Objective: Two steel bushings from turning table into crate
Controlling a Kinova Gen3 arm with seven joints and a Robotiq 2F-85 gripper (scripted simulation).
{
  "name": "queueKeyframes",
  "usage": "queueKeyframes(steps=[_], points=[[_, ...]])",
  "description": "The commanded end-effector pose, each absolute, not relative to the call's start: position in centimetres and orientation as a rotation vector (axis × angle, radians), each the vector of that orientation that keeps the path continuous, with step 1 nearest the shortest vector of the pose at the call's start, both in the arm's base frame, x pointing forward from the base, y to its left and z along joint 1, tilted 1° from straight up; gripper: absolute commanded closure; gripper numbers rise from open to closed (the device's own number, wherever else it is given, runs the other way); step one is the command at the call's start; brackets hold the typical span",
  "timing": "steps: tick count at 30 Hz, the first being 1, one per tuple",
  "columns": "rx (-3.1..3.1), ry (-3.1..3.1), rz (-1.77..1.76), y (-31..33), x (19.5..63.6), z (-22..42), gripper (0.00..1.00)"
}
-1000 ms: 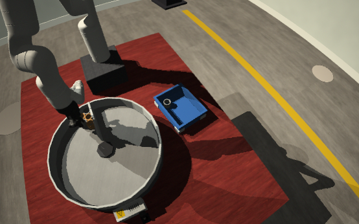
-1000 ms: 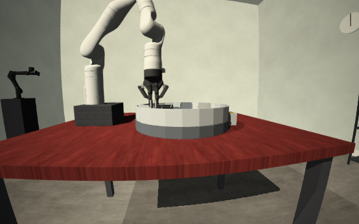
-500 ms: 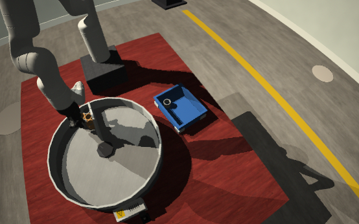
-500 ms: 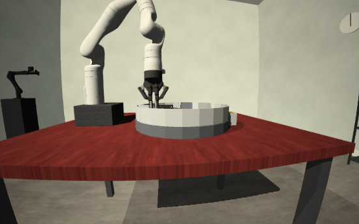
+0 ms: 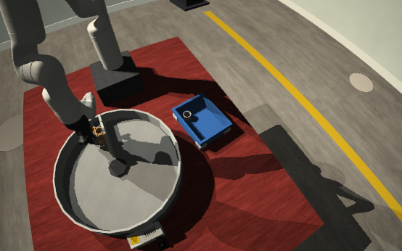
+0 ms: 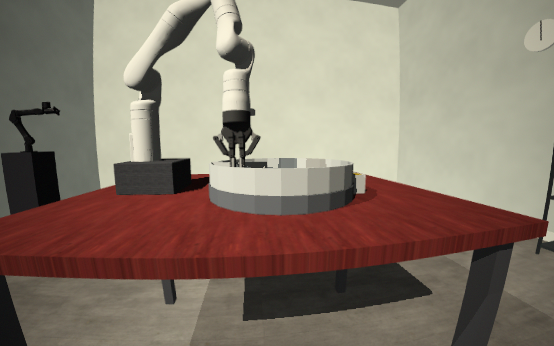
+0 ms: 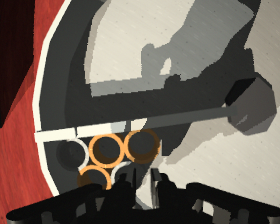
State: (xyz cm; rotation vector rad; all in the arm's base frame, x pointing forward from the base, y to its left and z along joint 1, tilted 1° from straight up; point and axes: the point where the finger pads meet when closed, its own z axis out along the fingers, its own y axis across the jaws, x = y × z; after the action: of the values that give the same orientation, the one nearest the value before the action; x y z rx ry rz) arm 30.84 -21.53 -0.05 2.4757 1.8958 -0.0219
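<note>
While the narrowed pincer (image 7: pixel 141 183) hangs empty, three orange ring bushings (image 7: pixel 106 149) lie just ahead of its tips. One steel ring bushing (image 5: pixel 187 114) sits well off in the blue crate (image 5: pixel 210 122). Another, apparently grey, lies ahead-left.

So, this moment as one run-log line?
gripper partly open, empty | above orange bushings on turning table | crate: one steel bushing

No readable text is seen; only a yellow warning triangle (image 5: pixel 135 239) is marked on the turning table's base box (image 5: pixel 149 233).
</note>
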Motion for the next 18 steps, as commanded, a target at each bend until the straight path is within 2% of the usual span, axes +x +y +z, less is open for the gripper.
queueKeyframes(steps=[1, 18], points=[[2.478, 1.893, -0.021, -21.53, 30.80, -0.19, 0.86], [2.478, 1.894, -0.021, -21.55, 30.81, -0.71, 0.86]])
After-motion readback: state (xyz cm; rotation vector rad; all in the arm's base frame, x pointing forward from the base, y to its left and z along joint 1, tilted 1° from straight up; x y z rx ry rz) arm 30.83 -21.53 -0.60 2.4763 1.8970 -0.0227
